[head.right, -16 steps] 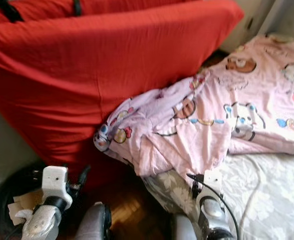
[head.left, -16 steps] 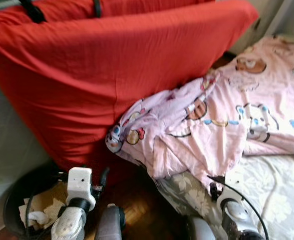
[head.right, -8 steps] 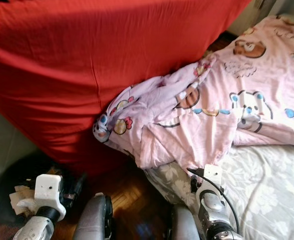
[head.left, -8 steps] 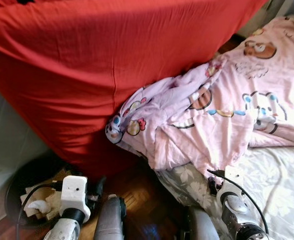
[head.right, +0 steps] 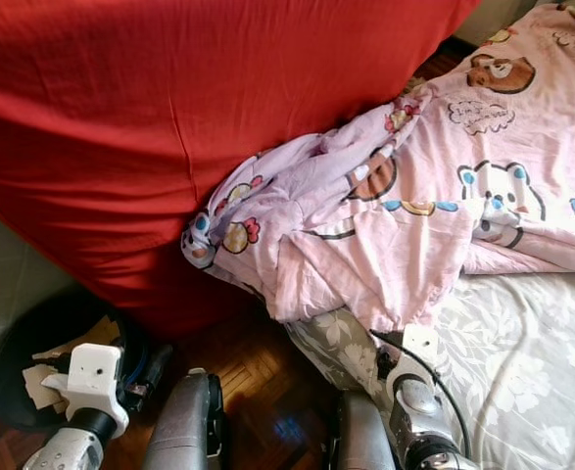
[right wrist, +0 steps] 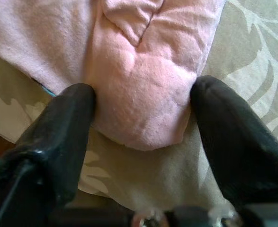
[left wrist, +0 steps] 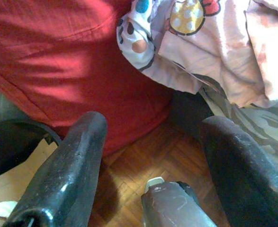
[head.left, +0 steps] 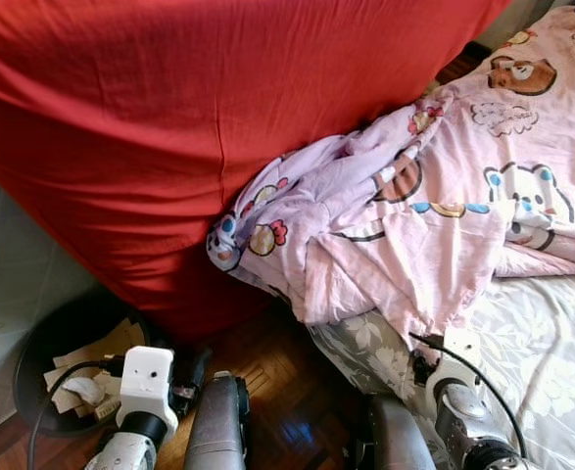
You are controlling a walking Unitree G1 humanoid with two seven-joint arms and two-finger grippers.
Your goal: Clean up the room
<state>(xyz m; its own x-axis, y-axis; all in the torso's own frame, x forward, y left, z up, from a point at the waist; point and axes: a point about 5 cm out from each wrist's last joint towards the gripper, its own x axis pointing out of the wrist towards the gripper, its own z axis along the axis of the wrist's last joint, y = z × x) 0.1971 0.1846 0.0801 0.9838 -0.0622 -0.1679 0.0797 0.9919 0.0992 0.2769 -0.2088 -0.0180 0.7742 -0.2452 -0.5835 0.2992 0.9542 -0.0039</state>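
A large red fabric-covered mattress (head.left: 218, 108) is leaned beside the bed (head.left: 551, 362). The pink cartoon-print blanket (head.left: 434, 215) is draped there, its corner framed by the wide-spread right end effector (right wrist: 143, 142). The left end effector (left wrist: 148, 156), spread wide, is held above parquet floor (head.left: 267, 362) near a black wastebasket (head.left: 42, 343).

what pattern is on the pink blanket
Cartoon bears and animals on the pink blanket, clearest in the left eye view.

You have a crumpled pale-pink cartoon-print blanket (head.left: 434, 206) spread over the grey floral-sheeted bed (head.left: 551, 362), its bunched end pressed against the big red fabric-covered cushion (head.left: 189, 117) and one corner drooping over the bed's edge above the parquet. Beside the cushion sits a round black waste bin (head.left: 47, 357) holding torn cardboard and crumpled white paper.
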